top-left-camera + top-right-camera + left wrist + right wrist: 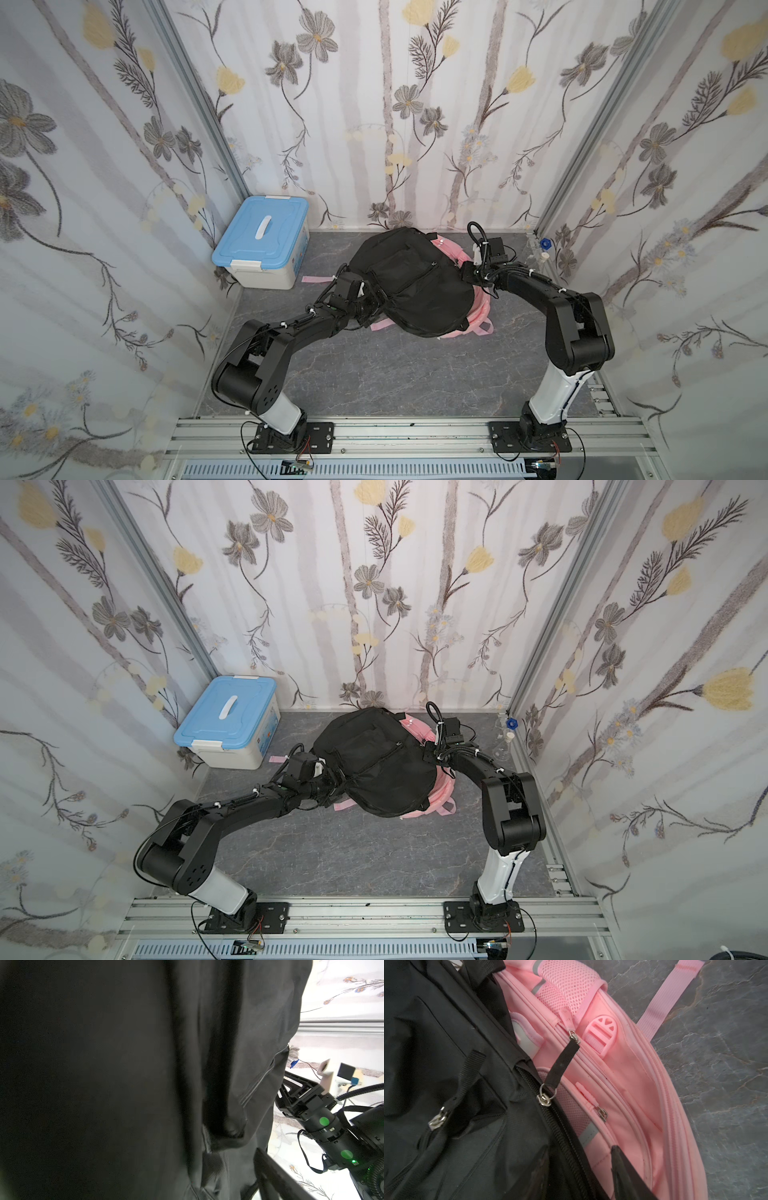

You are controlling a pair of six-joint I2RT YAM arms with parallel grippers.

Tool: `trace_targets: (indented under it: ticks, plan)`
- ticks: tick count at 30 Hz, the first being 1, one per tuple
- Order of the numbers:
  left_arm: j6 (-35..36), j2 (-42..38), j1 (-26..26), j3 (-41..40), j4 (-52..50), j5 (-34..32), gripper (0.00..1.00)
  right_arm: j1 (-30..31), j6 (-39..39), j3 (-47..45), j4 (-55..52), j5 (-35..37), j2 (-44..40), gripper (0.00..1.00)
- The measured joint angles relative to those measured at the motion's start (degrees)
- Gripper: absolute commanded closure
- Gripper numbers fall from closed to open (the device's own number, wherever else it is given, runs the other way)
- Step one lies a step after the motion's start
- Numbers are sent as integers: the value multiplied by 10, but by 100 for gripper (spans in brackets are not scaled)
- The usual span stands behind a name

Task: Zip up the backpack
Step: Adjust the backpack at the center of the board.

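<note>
Right wrist view has the black backpack (456,1084) lying on top of a pink backpack (623,1076), both on the grey surface (726,1064), toward the back middle of it in both top views. The slider (543,1100) and its black pull tab (562,1064) sit on the edge of the black bag that faces my right hand (464,271). I take that as the reason this hand works from that side: the tab is the thing to catch. Both fingers show low, one on each side of the zip teeth, clear of the tab. The hand is about half open and closing, not yet shut on anything.

My left hand (376,301) is pushed against the opposite edge of the black bag, I judge to keep the cloth taut so the slider can run. Its own camera sees almost nothing but dark fabric, so though it stands wide open, I cannot tell whether it grips.
</note>
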Motion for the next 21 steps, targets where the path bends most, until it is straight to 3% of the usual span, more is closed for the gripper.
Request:
trace_targets:
  ticks: [5, 8, 10, 18, 20, 21]
  plan:
    - [14, 38, 15, 30, 15, 11, 53, 1, 2, -22, 16, -11, -18, 97]
    - [20, 52, 33, 43, 20, 25, 88, 7, 6, -52, 29, -14, -40, 100]
    - [26, 64, 48, 53, 24, 33, 100, 15, 9, -73, 36, -16, -52, 100]
    - [47, 95, 100, 115, 6, 36, 100, 89, 20, -143, 47, -12, -104, 100]
    - [61, 104, 103, 146, -15, 19, 90, 116, 28, -151, 42, -15, -115, 100]
    - [65, 109, 103, 158, -20, 15, 78, 128, 29, -152, 39, -16, -117, 100]
